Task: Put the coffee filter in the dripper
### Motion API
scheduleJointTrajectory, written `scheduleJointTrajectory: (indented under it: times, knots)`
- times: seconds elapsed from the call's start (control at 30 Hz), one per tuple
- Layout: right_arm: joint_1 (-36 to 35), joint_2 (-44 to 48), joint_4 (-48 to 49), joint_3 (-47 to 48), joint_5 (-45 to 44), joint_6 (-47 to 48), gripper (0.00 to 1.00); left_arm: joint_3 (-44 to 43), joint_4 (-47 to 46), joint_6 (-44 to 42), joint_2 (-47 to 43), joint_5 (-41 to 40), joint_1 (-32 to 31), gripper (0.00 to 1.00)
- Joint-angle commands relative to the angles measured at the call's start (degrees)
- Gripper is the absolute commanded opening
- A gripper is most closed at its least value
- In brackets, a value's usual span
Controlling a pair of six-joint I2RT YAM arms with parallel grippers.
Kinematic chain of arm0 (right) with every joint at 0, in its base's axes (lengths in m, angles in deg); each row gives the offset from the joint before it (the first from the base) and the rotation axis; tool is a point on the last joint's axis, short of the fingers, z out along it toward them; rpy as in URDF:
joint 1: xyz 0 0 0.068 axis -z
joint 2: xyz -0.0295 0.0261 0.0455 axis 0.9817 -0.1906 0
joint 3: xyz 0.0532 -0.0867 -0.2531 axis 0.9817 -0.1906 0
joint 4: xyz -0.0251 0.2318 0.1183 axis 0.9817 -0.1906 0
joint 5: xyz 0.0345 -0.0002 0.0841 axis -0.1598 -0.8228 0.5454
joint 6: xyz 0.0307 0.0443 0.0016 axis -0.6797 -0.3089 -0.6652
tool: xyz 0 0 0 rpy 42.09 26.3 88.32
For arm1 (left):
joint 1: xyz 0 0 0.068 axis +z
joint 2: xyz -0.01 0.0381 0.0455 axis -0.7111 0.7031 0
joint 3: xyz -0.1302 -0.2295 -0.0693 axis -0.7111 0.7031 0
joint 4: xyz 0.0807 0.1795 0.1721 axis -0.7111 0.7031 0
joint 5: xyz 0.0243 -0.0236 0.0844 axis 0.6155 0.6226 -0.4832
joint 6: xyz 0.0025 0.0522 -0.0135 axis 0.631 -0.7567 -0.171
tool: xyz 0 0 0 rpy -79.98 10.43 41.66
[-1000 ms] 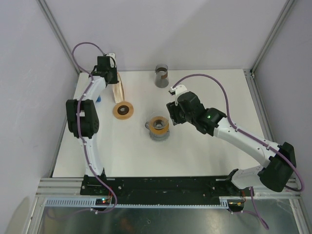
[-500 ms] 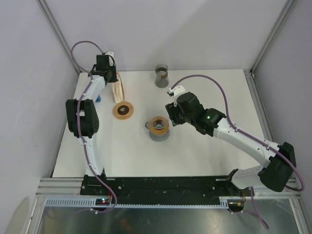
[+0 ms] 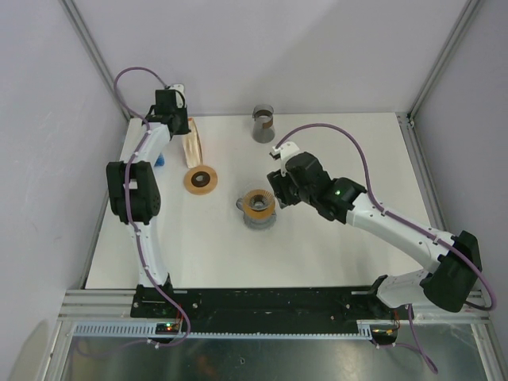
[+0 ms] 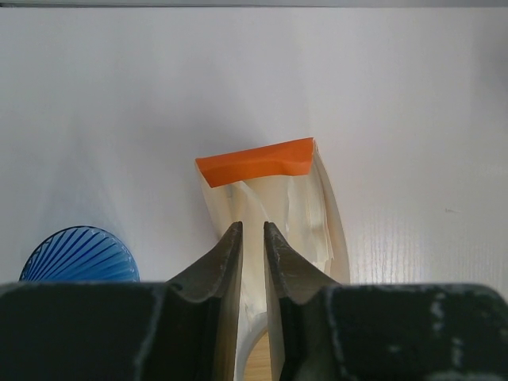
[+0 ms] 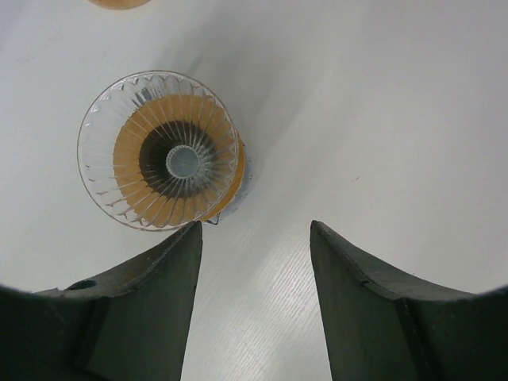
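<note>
Top external: coffee filters (image 3: 193,147) stand at the table's far-left, with the left gripper (image 3: 178,127) reaching over them. The dripper (image 3: 259,208) sits mid-table, near the right gripper (image 3: 278,189).
Left wrist: jaws narrow, cream filter paper showing in the slit; whether it is pinched cannot be told.
Right wrist: jaws wide, arm angled down; the dripper lies ahead-left, apart.
</note>
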Motion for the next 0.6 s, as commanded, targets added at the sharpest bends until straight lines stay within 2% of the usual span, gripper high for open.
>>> scheduleJointTrajectory:
  times: [0.0, 0.57]
  knots:
    - [-0.78, 0.4, 0.29, 0.38, -0.12, 1.16, 0.61, -0.77, -0.98, 0.77, 0.66, 0.67, 0.33, 0.21]
    - [-2.94, -0.77, 0.07, 0.38, 1.54, 2.38, 0.62, -2.8, -0.99, -1.93, 2.71, -1.02, 0.25, 0.3]
